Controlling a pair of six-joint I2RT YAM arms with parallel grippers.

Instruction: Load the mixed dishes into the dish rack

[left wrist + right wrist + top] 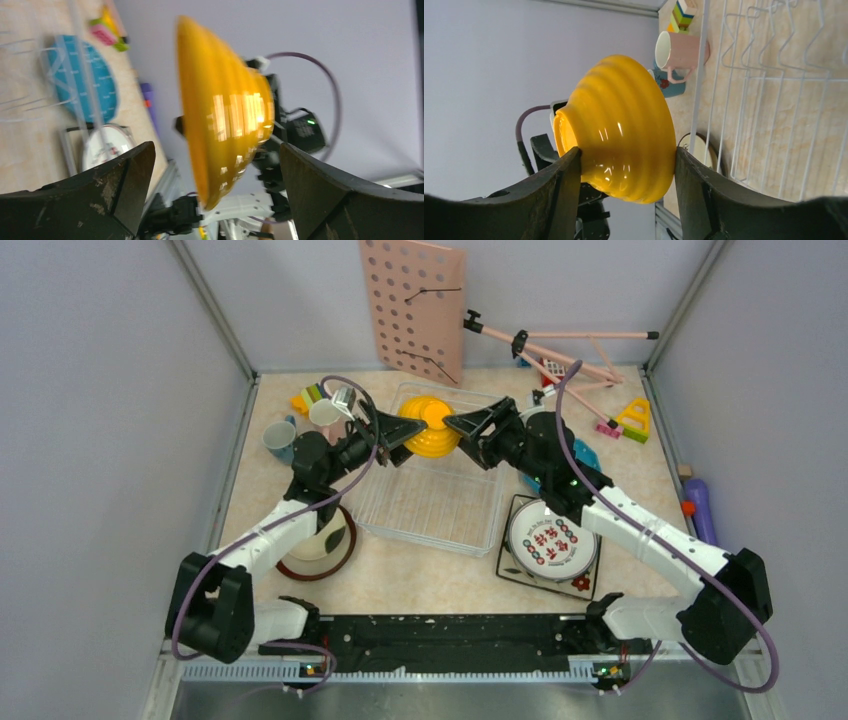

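Yellow bowl (432, 426) hangs upside down above the far end of the rack (430, 505) in the overhead view. The left gripper (402, 430) reaches it from the left and the right gripper (452, 425) from the right. A pink mug (328, 411) and a teal mug (279, 439) stand left of the rack. A brown-rimmed plate (322, 550) lies under the left arm. Right of the rack, a round white plate (551, 537) lies on a square plate (583, 583). A teal plate (587, 454) shows partly from under the right arm.

From the left wrist, the blurred bowl (220, 115) fills the middle, with its rim to the left. The left gripper (216, 150) is open: its dark fingers (115, 190) stand wide apart, each with a gap to the bowl.

From the right wrist, the right gripper (625, 160) grips the bowl (619, 115). One finger presses near the foot and the other against the rim. Rack wires (774, 75) and both mugs lie beyond.
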